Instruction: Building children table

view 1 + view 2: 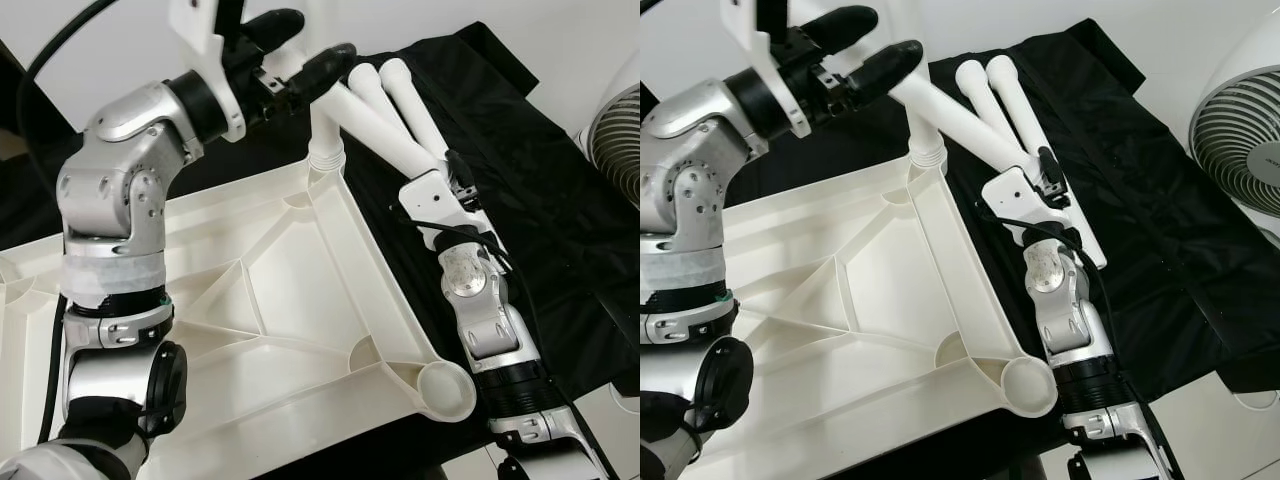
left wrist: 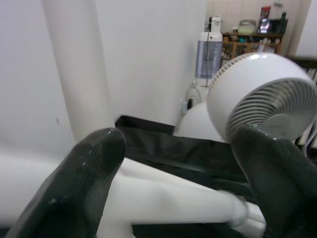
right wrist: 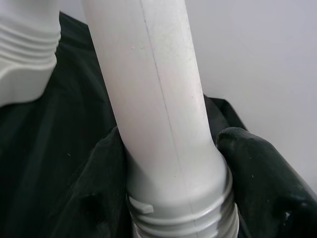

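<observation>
We saw a big white table top (image 1: 250, 300) lying upside down, with its ribs showing. It took up most of the space in front of us. Part of it lay on a black cloth (image 1: 560, 220) that was spread out beside it on the right. A round socket (image 1: 446, 388) sat at the near right corner of the table top. At the far corner, one white leg (image 1: 325, 140) stood up in its socket.

A white fan (image 1: 1240, 150) stood off to the right, past the edge of the cloth.

More white legs (image 1: 1012, 105) lay in a bunch on the black cloth, just beside the far corner of the table top.

Our left gripper (image 1: 292, 48) was held up high above the far corner, near the top of the standing leg. Its two black fingers (image 2: 74, 183) were spread apart and were not holding anything.

Our right gripper (image 3: 173, 168) was down on the cloth among the loose legs. Its black fingers (image 3: 257, 168) were clenched around one leg (image 3: 158, 109), one finger on each side, close to the ridged screw end (image 3: 188, 223).
</observation>
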### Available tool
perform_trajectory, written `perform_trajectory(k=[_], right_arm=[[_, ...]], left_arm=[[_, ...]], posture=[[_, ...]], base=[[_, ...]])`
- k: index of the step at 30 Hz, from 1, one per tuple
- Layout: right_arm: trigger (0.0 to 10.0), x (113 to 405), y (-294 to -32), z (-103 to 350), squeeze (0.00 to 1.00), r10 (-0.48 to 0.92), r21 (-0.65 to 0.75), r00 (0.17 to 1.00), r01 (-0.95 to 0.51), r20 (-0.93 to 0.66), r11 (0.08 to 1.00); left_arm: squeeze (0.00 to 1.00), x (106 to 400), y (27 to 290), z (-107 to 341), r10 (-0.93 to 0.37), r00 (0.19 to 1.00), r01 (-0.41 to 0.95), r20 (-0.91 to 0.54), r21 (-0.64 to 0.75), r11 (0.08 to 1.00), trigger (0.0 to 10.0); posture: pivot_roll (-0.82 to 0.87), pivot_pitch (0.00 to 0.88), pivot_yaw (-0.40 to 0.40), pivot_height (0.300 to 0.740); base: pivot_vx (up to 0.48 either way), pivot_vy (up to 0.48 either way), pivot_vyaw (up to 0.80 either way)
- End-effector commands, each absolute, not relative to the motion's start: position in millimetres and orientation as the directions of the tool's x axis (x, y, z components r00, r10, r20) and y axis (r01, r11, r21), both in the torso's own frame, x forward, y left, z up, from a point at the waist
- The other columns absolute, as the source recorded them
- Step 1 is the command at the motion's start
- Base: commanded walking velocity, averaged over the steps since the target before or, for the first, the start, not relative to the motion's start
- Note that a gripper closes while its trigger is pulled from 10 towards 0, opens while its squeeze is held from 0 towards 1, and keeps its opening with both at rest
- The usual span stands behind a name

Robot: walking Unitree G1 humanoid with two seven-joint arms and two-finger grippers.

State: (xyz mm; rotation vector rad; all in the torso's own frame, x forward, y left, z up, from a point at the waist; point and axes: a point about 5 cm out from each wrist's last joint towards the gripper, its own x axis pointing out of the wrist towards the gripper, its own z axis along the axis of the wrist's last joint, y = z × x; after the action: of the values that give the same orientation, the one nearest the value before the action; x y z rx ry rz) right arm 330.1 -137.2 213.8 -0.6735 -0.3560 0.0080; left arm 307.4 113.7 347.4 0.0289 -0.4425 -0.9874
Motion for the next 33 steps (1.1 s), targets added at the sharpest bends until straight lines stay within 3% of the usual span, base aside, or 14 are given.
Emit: perform_trajectory(k=[1,7,11,18,21,33], right_arm=[[10.0,329,-135,215,0.0,0.131,-0.581,0.938,0.085,0.32,0.81],[10.0,332,-133,214,0.0,0.127,-0.494,0.94,0.049,0.316,0.868],[10.0,332,-132,217,0.0,0.116,-0.382,0.939,0.018,0.324,0.924],[10.0,331,-129,218,0.0,0.132,-0.317,0.935,-0.022,0.329,0.948],[10.0,329,-120,219,0.0,0.215,-0.285,0.919,-0.121,0.329,0.951],[10.0,326,-111,219,0.0,0.316,-0.275,0.894,-0.232,0.318,0.933]], left_arm=[[0.0,303,119,346,-0.773,0.506,0.787,0.382,0.162,0.596,10.0],[0.0,293,117,335,-0.782,0.482,0.824,0.395,0.1,0.558,10.0],[0.0,296,115,316,-0.762,0.543,0.815,0.353,-0.002,0.58,10.0],[0.0,298,106,303,-0.746,0.581,0.799,0.325,-0.05,0.6,10.0],[0.0,302,98,300,-0.737,0.592,0.797,0.327,-0.097,0.597,10.0],[0.0,318,95,308,-0.672,0.653,0.747,0.35,-0.154,0.646,10.0]], posture=[[-0.06,0.182,0.074,0.74],[-0.05,0.175,0.065,0.74],[-0.05,0.159,0.062,0.74],[-0.04,0.153,0.058,0.74],[-0.04,0.152,0.052,0.74],[-0.05,0.148,0.047,0.74]], base=[[0.0,0.0,0.0],[0.0,0.0,0.0],[0.0,0.0,0.0],[0.0,0.0,0.0],[0.0,0.0,0.0],[0.0,0.0,0.0]])
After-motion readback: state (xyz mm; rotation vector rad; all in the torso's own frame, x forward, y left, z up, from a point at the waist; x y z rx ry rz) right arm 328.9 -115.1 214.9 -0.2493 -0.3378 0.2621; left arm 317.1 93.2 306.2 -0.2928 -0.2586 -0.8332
